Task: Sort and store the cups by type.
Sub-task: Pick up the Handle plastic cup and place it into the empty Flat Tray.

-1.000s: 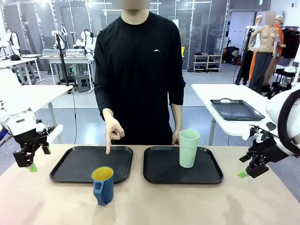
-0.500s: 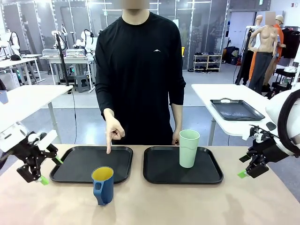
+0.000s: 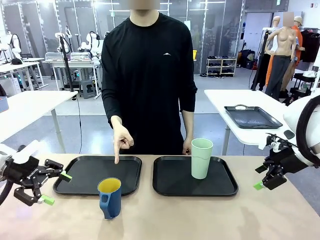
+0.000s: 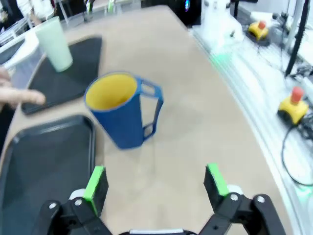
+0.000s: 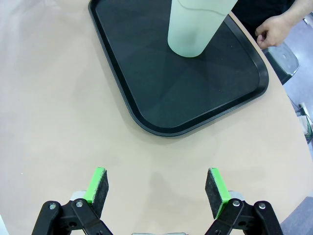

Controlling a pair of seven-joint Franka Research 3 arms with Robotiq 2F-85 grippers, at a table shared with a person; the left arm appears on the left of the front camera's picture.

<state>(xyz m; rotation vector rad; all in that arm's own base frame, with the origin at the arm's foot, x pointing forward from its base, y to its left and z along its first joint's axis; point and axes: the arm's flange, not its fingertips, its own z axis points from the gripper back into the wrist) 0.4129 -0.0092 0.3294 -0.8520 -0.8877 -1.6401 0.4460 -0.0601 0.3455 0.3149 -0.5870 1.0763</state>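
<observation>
A dark blue mug point(image 3: 110, 197) with a yellow inside and a handle stands upright on the bare table, just in front of the left black tray point(image 3: 80, 177). In the left wrist view the mug point(image 4: 120, 112) sits ahead of my open left gripper point(image 4: 155, 182), with a gap between them. My left gripper point(image 3: 54, 188) hovers low at the table's left, fingers pointing toward the mug. A tall mint-green tumbler point(image 3: 201, 158) stands on the right tray point(image 3: 170, 182). My right gripper point(image 3: 260, 181) hangs open at the right edge, apart from the tumbler point(image 5: 198, 24).
The person stands at the far side, one hand point(image 3: 120, 140) pointing a finger down at the left tray, the other hand point(image 5: 275, 30) resting by the right tray's far edge. Bare table lies in front of both trays.
My left arm has dropped and swung inward, turning its gripper from pointing down to pointing sideways at the mug. The right arm, cups and person's hands have stayed still.
</observation>
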